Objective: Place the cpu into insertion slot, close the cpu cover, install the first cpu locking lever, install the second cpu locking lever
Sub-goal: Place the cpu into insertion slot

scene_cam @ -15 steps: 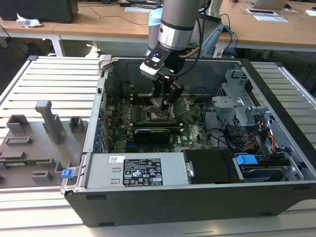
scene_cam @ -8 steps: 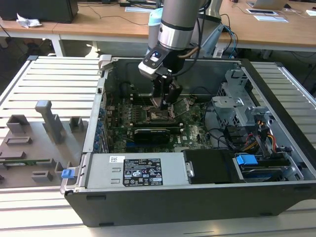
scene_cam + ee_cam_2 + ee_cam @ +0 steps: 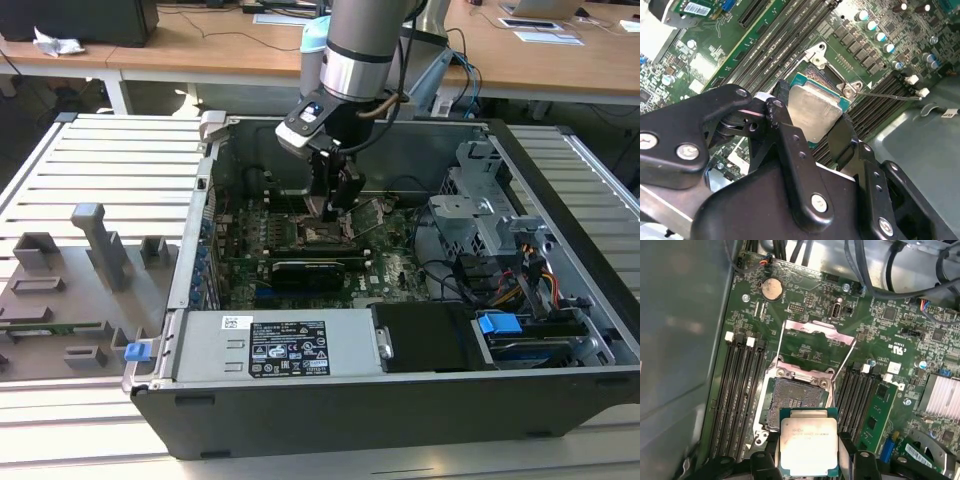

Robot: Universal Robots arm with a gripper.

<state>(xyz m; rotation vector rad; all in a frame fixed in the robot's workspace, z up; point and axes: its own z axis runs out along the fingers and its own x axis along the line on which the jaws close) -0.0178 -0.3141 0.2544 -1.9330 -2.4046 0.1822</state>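
Observation:
My gripper (image 3: 333,205) is down inside the open computer case, shut on the cpu (image 3: 807,442), a small square chip with a dull silver top. In both wrist views a black finger (image 3: 782,120) presses on each side of the chip (image 3: 815,112). The cpu hangs just above and a little off the bare insertion slot (image 3: 797,400), whose contact field is uncovered. The cpu cover (image 3: 817,331), a thin silvery frame, stands swung back on its hinge beyond the slot. A thin wire locking lever (image 3: 890,95) sticks out beside the socket.
Memory slots (image 3: 735,390) flank the socket on both sides. An expansion card (image 3: 305,270) lies just in front of it, with the power supply (image 3: 270,345) at the case's front. Drive cage and cables (image 3: 500,250) fill the exterior view's right. Grey fixtures (image 3: 95,245) stand outside the case.

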